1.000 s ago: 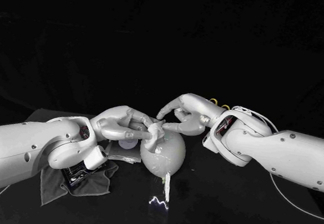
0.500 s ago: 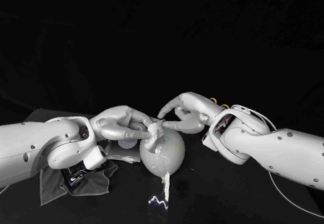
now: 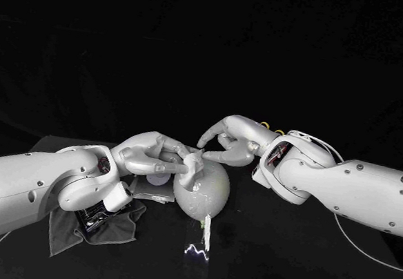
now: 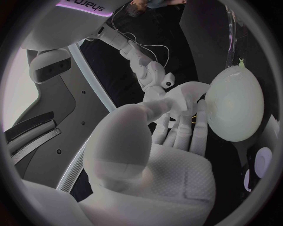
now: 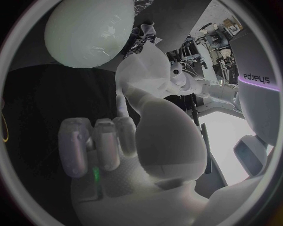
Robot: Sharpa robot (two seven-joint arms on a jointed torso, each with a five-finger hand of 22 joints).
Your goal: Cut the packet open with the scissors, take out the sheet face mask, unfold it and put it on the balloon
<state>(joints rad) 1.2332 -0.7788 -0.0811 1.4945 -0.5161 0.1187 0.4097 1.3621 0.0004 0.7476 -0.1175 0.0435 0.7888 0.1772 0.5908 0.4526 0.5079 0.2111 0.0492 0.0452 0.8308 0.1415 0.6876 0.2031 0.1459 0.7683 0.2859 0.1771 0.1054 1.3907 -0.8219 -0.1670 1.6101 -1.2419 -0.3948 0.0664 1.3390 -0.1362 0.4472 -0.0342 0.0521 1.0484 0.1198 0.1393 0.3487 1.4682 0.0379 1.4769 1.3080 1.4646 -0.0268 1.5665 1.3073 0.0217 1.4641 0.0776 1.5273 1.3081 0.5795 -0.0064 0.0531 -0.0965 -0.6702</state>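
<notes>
Lying near the middle of the black counter (image 3: 276, 261), the balloon (image 3: 205, 190) was found on its side, one end pointing to the far side. Its skin was pale and glossy; whether the sheet mask lay over it could not be determined.

The left hand (image 3: 154, 157) was at the balloon's far left end. In the left wrist view its fingers (image 4: 200, 122) were stretched out with their tips touching the balloon's side (image 4: 236, 106), the thumb set apart from them. A small white crumpled bit sat at those fingertips in the head view. This hand pinched that bit between its fingers.

The right hand (image 3: 225, 146) hovered just beyond the balloon's far end, close to the left hand. In the right wrist view most of its fingers (image 5: 94, 141) were curled to the palm with nothing in them. One finger reached out toward the balloon (image 5: 88, 33).

A grey cloth (image 3: 114, 229) lay on the near left of the counter, partly under the left arm. A silvery foil piece (image 3: 157, 197) lay just left of the balloon.
</notes>
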